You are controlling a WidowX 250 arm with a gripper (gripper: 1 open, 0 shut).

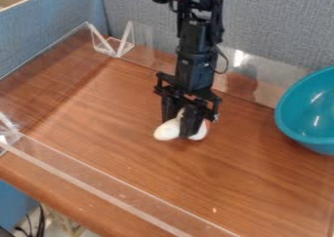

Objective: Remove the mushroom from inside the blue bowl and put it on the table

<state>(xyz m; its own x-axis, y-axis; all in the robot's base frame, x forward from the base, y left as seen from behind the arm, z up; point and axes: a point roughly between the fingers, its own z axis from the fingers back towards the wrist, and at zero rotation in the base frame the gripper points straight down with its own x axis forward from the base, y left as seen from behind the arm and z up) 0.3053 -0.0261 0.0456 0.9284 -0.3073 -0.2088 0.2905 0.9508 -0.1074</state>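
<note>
The cream-white mushroom [170,131] is low over the reddish-brown table [104,114], near its middle, and I cannot tell whether it touches the wood. My black gripper [187,124] points steeply down and is shut on the mushroom, whose rounded body sticks out to the left and below the fingers. The teal-blue bowl [311,109] sits at the right edge of the view, well apart from the gripper, with part of it cut off by the frame.
Low clear acrylic walls [78,177] edge the table along the front and left. A clear triangular stand [115,41] sits at the back left corner. A grey-blue partition [65,26] rises behind the table.
</note>
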